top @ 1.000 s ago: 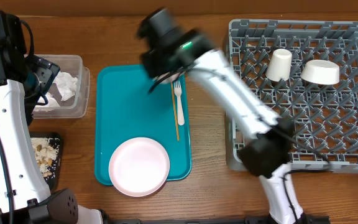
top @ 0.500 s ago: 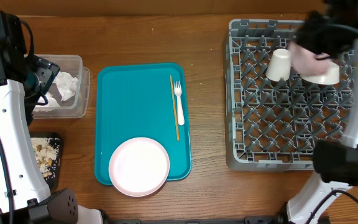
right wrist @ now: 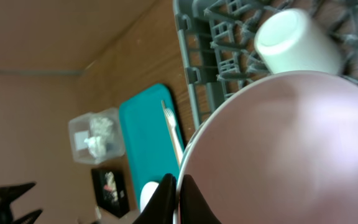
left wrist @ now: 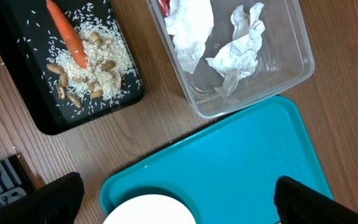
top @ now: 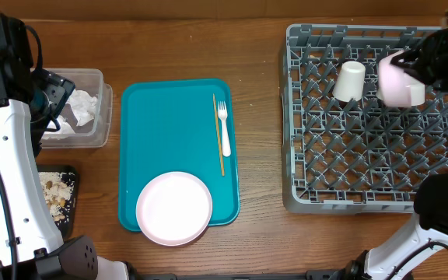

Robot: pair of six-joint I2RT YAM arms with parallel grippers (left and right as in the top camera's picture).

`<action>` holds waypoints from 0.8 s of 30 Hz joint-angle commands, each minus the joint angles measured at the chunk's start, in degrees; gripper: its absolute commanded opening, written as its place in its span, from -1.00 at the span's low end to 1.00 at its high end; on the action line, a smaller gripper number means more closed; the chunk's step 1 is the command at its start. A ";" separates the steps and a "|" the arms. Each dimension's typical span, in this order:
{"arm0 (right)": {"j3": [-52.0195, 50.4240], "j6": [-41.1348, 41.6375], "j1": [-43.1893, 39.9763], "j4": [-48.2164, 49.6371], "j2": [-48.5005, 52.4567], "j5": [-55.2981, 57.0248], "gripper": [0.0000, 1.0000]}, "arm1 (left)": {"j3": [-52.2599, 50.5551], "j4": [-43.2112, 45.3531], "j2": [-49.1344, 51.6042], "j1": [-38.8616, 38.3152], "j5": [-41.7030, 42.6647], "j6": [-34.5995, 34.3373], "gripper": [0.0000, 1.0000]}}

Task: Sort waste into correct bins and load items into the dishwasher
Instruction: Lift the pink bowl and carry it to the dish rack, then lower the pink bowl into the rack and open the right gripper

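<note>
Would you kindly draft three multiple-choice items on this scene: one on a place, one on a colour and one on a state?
1. Where does the fork lie? A in the rack; B on the teal tray; C in the tub.
2. What colour is the tray under the carrot? A grey; B teal; C black.
3. The right end effector is: A shut on a bowl; B open and empty; C shut on the cup.
Key: 1 B, it lies beside the stick on that tray; 2 C, its bare floor is black; 3 A, its fingers pinch the bowl's rim.
</note>
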 commanded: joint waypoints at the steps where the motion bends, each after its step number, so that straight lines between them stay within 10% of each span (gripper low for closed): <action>1: -7.50 -4.96 0.24 2.86 -0.70 -9.29 -0.92 | 0.42 0.09 0.35 0.22 -0.17 -1.20 1.00; 11: -28.68 -7.89 1.57 17.20 -0.70 -23.65 -0.92 | 0.39 0.11 0.35 0.22 -0.17 -1.18 1.00; 24: -32.20 -7.63 5.42 19.45 -0.59 -19.63 -0.92 | 0.39 0.09 0.35 0.22 -0.17 -1.18 1.00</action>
